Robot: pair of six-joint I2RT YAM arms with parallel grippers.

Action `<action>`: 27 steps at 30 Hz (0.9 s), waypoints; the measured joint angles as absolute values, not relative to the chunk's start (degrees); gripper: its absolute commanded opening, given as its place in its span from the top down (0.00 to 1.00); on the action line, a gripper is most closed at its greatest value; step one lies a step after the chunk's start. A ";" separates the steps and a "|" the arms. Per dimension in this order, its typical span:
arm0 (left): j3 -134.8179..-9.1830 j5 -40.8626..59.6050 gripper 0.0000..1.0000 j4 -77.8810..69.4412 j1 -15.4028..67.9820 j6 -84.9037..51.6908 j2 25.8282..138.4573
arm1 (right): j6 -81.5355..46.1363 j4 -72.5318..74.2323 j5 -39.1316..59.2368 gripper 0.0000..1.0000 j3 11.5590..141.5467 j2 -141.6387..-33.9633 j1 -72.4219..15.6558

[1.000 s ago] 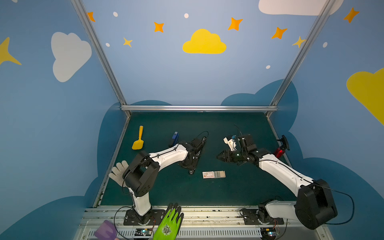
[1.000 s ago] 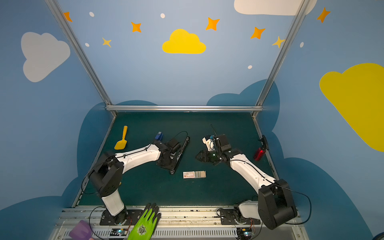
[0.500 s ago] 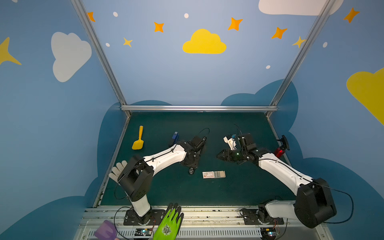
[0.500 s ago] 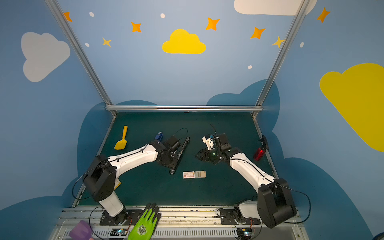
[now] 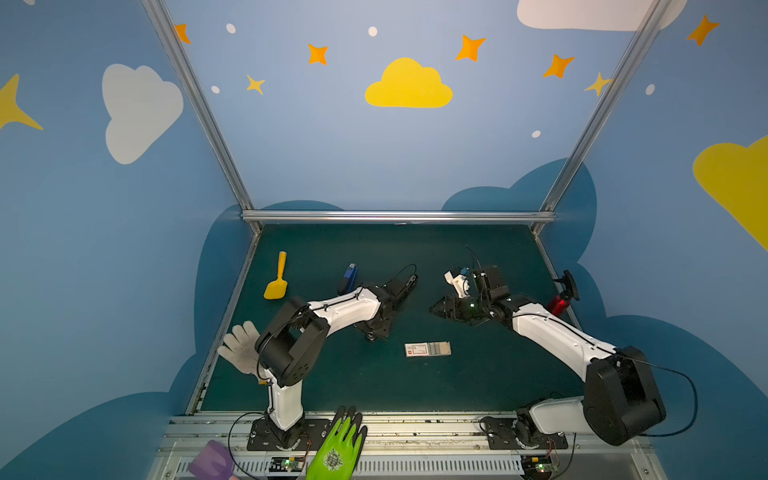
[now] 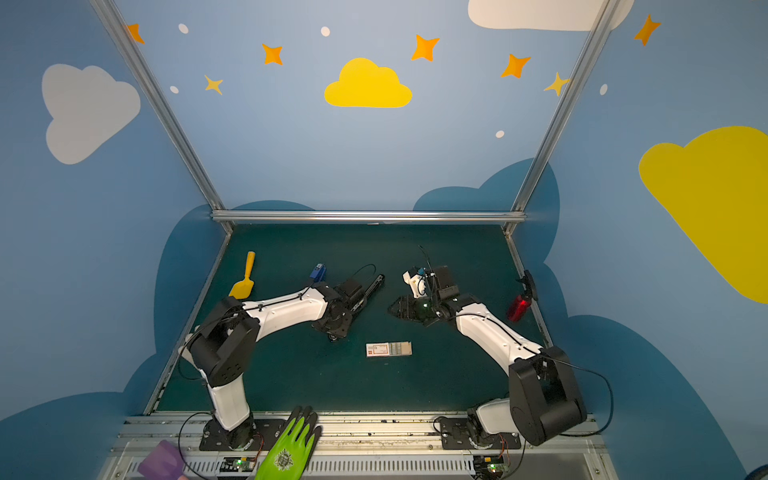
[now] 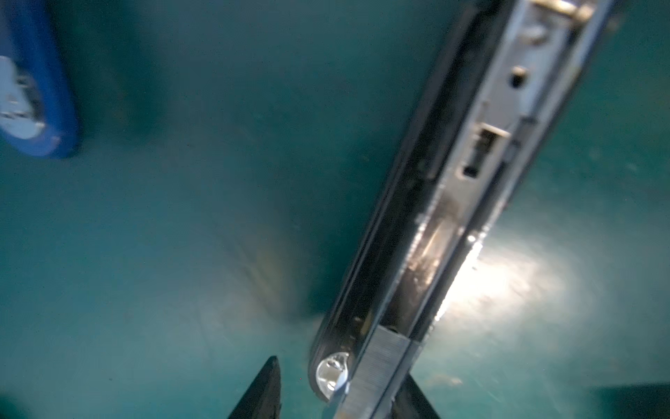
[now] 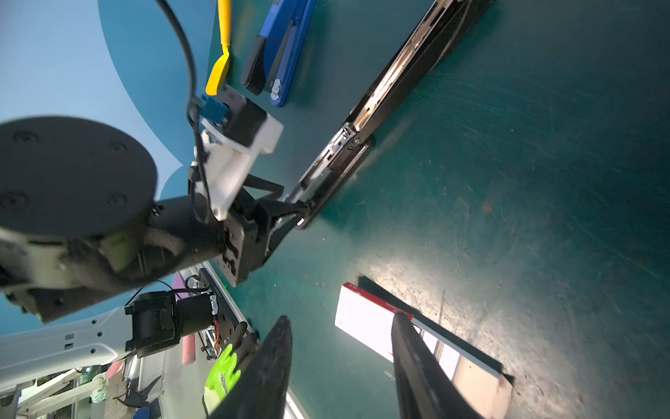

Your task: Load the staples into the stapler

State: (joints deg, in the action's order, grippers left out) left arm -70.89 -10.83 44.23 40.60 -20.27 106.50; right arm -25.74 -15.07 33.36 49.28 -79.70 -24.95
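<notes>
The black stapler [image 5: 409,283] is laid fully opened on the green bench [image 5: 457,382], about in its middle, and it is stretched slantwise from the front towards the back edge. In the left wrist view, a short silvery staple strip [image 7: 380,359] is seen lying in the metal channel of the stapler [image 7: 471,181], at the end nearest to the left gripper [image 7: 339,373]. The fingers of this gripper are spread on the two sides of that end. One finger [image 7: 266,388] is clearly apart from the stapler, while contact of the second one cannot be told. Nothing is pinched by them. In a top view the left gripper [image 6: 333,330] is found at the front end of the stapler [image 6: 374,284].

The staple box [image 5: 428,349], white with a red label, is placed flat nearer to the front edge, near that end of the stapler but not touching it. Its drawer is pulled partly out towards the right edge, and grey strips are shown in it. The right gripper [image 5: 436,309] is found over the bench, on the back side of the box. Its fingers [image 8: 275,362] are spread and nothing is between them.

A blue stapler [image 5: 349,278] and a yellow scoop [image 5: 276,282] are laid in the left half of the bench, the scoop near the left edge. A red bottle [image 5: 559,301] is set at the right edge.
</notes>
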 measured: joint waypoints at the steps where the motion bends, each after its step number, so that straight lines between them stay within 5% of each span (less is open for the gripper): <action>1: -70.89 -10.96 0.52 43.92 40.07 -20.16 106.50 | -25.74 -14.87 33.39 0.54 49.28 -80.23 -24.95; 14: -80.84 -5.96 0.44 37.80 38.72 -13.19 107.02 | -26.04 -14.15 32.99 0.49 49.28 -82.04 -22.94; 27: -93.23 0.86 0.49 30.65 35.73 -6.46 123.46 | -26.30 -14.09 33.50 0.48 47.53 -79.68 -18.52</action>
State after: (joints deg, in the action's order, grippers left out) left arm -93.23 0.86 30.65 35.73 -6.46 123.46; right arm -26.30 -14.09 33.50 47.53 -79.68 -18.52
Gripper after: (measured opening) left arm 0.542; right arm 0.516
